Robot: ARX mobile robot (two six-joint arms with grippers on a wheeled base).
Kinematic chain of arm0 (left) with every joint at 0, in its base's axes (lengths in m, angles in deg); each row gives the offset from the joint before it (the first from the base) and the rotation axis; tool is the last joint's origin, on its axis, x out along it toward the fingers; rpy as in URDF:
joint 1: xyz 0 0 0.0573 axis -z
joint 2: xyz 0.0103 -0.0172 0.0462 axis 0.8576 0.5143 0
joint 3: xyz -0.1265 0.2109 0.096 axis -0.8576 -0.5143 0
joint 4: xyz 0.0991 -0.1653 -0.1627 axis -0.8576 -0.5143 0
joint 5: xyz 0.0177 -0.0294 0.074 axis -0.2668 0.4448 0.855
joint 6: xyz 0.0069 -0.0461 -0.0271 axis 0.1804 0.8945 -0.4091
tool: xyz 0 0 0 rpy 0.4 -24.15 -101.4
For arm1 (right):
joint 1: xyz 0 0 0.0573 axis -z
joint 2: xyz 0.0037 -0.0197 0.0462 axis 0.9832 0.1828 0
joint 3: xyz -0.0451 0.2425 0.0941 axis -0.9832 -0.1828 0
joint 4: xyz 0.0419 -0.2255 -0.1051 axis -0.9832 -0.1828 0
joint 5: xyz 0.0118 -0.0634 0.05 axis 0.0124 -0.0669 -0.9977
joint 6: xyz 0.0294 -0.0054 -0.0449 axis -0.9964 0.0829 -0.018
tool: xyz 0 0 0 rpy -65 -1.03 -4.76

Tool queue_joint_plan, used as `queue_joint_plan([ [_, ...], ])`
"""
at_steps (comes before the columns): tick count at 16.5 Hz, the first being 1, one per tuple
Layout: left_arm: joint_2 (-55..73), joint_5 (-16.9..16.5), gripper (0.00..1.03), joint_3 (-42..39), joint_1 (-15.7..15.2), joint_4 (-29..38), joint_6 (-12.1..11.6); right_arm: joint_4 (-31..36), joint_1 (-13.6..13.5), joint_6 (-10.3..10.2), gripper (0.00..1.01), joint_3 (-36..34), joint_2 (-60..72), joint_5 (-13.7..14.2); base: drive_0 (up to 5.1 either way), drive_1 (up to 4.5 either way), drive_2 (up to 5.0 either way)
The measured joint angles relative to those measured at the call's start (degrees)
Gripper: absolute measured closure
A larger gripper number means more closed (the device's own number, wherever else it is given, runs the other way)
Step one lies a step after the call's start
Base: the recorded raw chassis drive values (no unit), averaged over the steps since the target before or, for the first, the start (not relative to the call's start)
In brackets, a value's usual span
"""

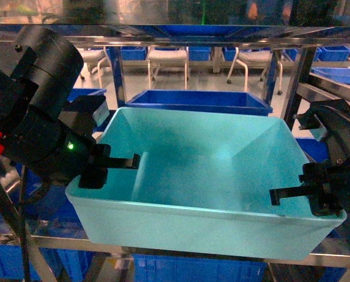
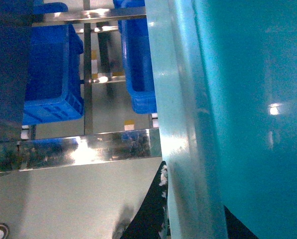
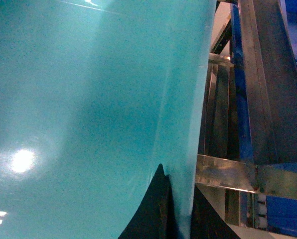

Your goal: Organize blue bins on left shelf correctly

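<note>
A light turquoise blue bin (image 1: pixel 204 170) hangs between both grippers at the front of the left shelf (image 1: pixel 57 242), a shiny steel rack. My left gripper (image 1: pixel 113 164) is shut on its left wall, one finger inside and one outside. My right gripper (image 1: pixel 292 197) is shut on its right wall in the same way. In the left wrist view the bin's rolled rim (image 2: pixel 183 124) runs between the black fingers (image 2: pixel 148 214) of the gripper (image 2: pixel 188 219). The right wrist view shows the bin wall (image 3: pixel 88 99) pinched by dark fingers (image 3: pixel 153 209) of the gripper (image 3: pixel 181 219). The bin is empty.
A dark-blue crate (image 1: pixel 198 100) sits right behind the bin, and more crates (image 1: pixel 192 267) stand on the level below. A steel beam (image 1: pixel 163 41) crosses overhead. An upright post (image 1: pixel 295 82) and another rack with a crate (image 1: pixel 339 73) stand at the right. White chairs (image 1: pixel 166 59) show far behind.
</note>
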Motion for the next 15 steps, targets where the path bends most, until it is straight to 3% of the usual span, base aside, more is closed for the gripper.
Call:
queue_joint_plan([
  [6,7.54,-0.48,0.97,5.11,-1.09,0.79,0.50,3.74,-0.46,2.08,0.99,5.29,9.42,1.05,0.0,0.00,0.0],
  [10,12.50,-0.98,0.97,10.03,-2.10,2.05,-0.52,4.57,-0.46,2.14,0.99,10.08,13.00,2.08,0.0,0.00,0.0],
  [15,13.18,-0.96,0.97,11.10,-2.40,1.33,-0.72,3.85,-0.79,2.12,0.99,10.64,13.27,2.23,0.0,0.00,0.0],
])
